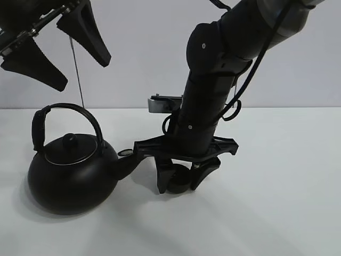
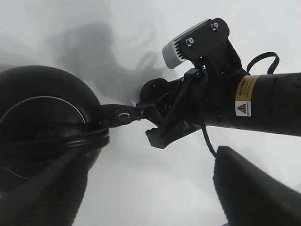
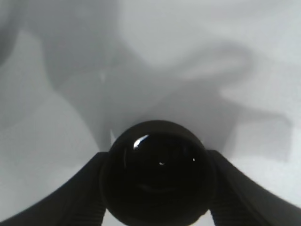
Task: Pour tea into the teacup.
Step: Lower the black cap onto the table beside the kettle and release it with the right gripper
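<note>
One label can be made out, in the left wrist view, right of the frame's middle. It is a small rectangular sticker [image 2: 245, 96] set on the black cylindrical segment of the robot arm [image 2: 275, 101] that enters from the right edge. The sticker's upper part is yellow-orange and is printed with dark lettering that is too small and blurred to be read. Its lower part is white, and on it a black warning triangle is shown, with a line of tiny print beneath that cannot be read either. In the exterior high and right wrist views no readable text, number or brand is found.
</note>
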### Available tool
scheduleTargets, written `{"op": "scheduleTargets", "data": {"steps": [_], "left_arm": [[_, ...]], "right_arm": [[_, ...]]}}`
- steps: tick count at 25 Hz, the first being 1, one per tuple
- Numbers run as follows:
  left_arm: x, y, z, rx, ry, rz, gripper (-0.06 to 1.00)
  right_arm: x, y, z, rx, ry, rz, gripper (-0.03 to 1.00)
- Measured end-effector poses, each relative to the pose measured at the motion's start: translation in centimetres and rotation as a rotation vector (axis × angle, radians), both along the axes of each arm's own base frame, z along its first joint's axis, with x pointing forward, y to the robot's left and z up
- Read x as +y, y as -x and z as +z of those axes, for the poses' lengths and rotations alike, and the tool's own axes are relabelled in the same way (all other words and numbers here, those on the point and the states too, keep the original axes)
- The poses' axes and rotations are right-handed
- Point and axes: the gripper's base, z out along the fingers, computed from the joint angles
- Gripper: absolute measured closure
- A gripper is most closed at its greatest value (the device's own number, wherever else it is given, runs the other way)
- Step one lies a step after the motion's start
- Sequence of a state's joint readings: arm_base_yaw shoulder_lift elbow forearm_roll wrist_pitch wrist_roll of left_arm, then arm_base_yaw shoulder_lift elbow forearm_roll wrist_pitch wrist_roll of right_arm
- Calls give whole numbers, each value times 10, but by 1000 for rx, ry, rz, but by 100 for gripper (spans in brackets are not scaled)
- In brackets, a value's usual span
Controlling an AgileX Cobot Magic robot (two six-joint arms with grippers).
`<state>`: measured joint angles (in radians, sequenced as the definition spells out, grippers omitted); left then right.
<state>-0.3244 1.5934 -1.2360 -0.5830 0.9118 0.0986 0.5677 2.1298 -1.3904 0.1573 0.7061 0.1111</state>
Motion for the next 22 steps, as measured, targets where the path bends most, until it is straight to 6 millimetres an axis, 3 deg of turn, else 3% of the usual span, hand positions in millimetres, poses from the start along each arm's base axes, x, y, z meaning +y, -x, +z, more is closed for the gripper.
{"op": "scheduleTargets", "data": {"steps": [9,17,22], "left_arm": [[0,0,0,0,0,0,40],[0,0,0,0,0,0,40],[0,0,0,0,0,0,40]], "right_arm": [[1,-1,0,-5,-6,-3,57],[3,0,1,-10,-21,-8,49],[2,0,13,-37,-33,-2,48]]}}
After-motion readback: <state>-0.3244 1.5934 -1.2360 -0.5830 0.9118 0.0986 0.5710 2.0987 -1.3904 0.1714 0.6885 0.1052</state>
